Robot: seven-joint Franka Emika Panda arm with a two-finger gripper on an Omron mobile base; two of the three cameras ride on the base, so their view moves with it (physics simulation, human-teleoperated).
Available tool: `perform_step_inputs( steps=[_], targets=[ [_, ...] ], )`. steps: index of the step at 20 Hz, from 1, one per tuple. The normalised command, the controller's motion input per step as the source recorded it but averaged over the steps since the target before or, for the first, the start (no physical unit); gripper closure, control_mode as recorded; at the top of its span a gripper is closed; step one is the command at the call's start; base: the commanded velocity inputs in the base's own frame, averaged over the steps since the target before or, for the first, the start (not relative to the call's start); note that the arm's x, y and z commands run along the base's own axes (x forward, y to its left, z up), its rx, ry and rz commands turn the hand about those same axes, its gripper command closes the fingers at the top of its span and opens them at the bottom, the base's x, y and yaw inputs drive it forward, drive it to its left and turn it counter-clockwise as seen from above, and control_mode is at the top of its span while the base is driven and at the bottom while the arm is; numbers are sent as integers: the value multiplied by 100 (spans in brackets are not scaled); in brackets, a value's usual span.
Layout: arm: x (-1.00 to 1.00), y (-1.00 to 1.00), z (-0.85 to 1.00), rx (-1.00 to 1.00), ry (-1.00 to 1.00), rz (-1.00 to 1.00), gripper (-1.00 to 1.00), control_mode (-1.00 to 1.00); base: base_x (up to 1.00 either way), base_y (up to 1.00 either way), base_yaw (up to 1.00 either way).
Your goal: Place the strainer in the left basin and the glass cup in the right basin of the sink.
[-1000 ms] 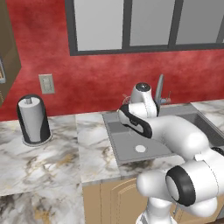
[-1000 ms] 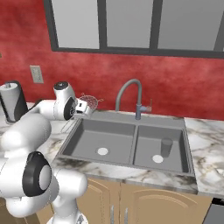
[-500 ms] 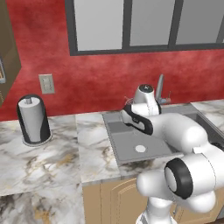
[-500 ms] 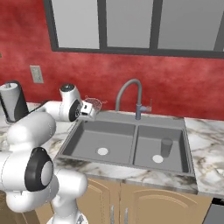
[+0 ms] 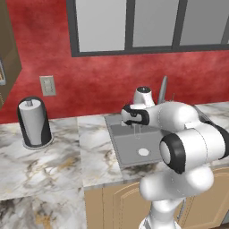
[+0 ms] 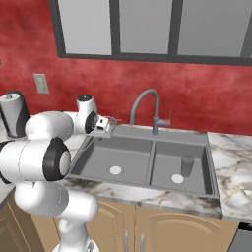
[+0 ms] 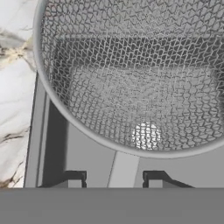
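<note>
The strainer point(image 7: 131, 65), a round bowl of silver wire mesh, hangs from my gripper point(image 7: 113, 179), which is shut on its flat handle. In the right base view the gripper point(image 6: 109, 126) holds the strainer point(image 6: 112, 121) over the back left corner of the left basin point(image 6: 130, 158) of the sink point(image 6: 152, 162). Through the mesh I see that basin's grey floor and pale drain. The glass cup point(image 6: 187, 165) stands upright in the right basin point(image 6: 166, 170), near its drain. In the left base view the gripper point(image 5: 137, 129) hovers above the left basin point(image 5: 129, 151).
A tall curved faucet point(image 6: 146, 98) rises at the sink's back edge, just right of the strainer. A paper towel roll in a dark holder point(image 5: 33, 123) stands on the marble counter point(image 5: 53, 156) far to the left. A red wall and a window lie behind.
My arm has carried the strainer to the right, from above the counter beside the sink to over the left basin's edge. The glass cup has stayed put.
</note>
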Motion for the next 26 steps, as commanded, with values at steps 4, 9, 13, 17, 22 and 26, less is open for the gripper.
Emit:
perform_step_inputs(
  steps=[4,9,13,17,22,26],
  targets=[
    [0,15,-26,0,7,0,100,-100,0,0,0],
    [-12,10,-22,0,1,0,100,-100,0,0,0],
    [-17,2,-22,0,0,0,100,-100,0,0,0],
    [-15,0,-25,0,0,0,100,-100,0,0,0],
    [-1,-10,-18,0,0,0,100,-100,0,0,0],
    [4,-25,-17,0,0,-4,100,-100,0,0,0]
  ],
)
